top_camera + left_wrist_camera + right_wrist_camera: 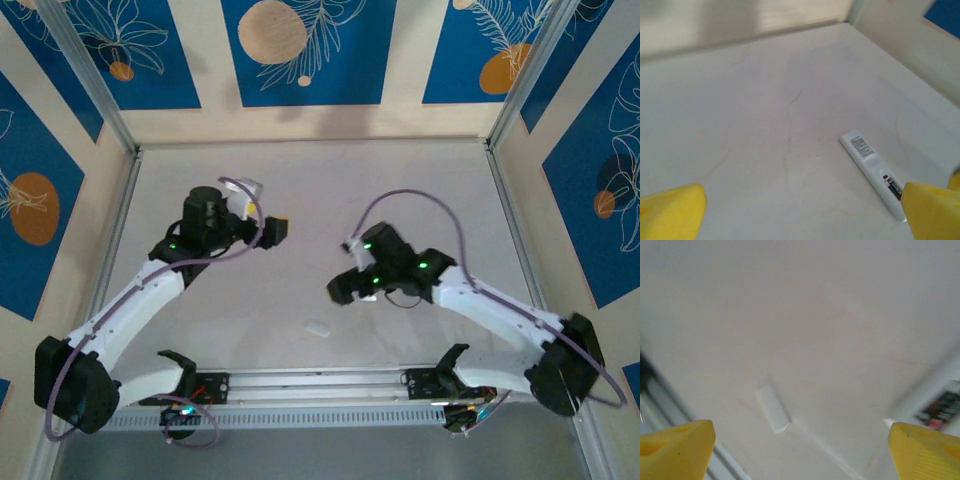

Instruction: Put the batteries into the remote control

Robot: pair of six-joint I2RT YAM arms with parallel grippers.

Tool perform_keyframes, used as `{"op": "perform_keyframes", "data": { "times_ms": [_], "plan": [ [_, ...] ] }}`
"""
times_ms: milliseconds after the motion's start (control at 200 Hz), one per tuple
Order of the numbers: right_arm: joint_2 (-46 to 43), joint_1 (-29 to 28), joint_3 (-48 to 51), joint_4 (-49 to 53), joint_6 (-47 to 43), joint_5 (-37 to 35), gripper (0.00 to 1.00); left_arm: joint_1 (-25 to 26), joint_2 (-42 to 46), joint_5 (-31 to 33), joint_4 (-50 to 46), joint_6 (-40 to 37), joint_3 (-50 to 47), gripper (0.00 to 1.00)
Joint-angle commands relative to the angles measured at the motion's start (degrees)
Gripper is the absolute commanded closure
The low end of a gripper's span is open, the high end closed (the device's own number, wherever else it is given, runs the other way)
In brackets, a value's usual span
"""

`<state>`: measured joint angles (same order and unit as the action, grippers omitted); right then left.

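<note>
**Both grippers wide open; remote lies on the table**

Left gripper (800,212): its 2 yellow fingertips (671,212) stand at opposite edges of the left wrist view. The jaws are spread wide, with nothing between them but bare table (740,125). The white remote control (871,167) lies flat, printed label up, ahead and right of this gripper. Its near end passes behind the right-hand fingertip; I cannot tell whether they touch. Batteries (891,184): dark and reddish bits in the open bay near that end, too small to count.

Centre, top view: 1 small flat white rectangular piece (318,327) lies alone near the front rail, between the 2 arms.

Right gripper (800,450): jaws spread wide, holding nothing. The white piece lies on the table below it. The remote's edge, with a blurred dark patch, shows at the right margin.
</note>
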<state>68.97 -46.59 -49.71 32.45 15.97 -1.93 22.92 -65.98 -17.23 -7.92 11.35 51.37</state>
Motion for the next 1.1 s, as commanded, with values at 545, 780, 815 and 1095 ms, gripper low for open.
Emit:
{"op": "perform_keyframes", "data": {
  "times_ms": [545, 780, 815, 1095],
  "plan": [
    [32.2, -17.9, -13.8, 14.8, -10.8, -5.1, 0.27, -6.4, 2.3, -2.5, -20.4, 8.4, 0.0, 0.00],
    [36.2, -19.7, -15.7, 14.3, -8.4, -10.2, 0.37, -6.4, 1.6, -2.1, -20.2, 7.9, 0.0, 0.00],
    [36.6, -19.9, -16.0, 14.4, -8.1, -11.2, 0.39, -6.3, 1.5, -2.2, -20.3, 7.9, -0.1, 0.00],
    [34.2, -20.7, -17.1, 15.2, -7.8, -14.5, 0.43, -6.4, 2.5, -0.5, -20.9, 7.5, -0.4, 0.00]
  ]
}}
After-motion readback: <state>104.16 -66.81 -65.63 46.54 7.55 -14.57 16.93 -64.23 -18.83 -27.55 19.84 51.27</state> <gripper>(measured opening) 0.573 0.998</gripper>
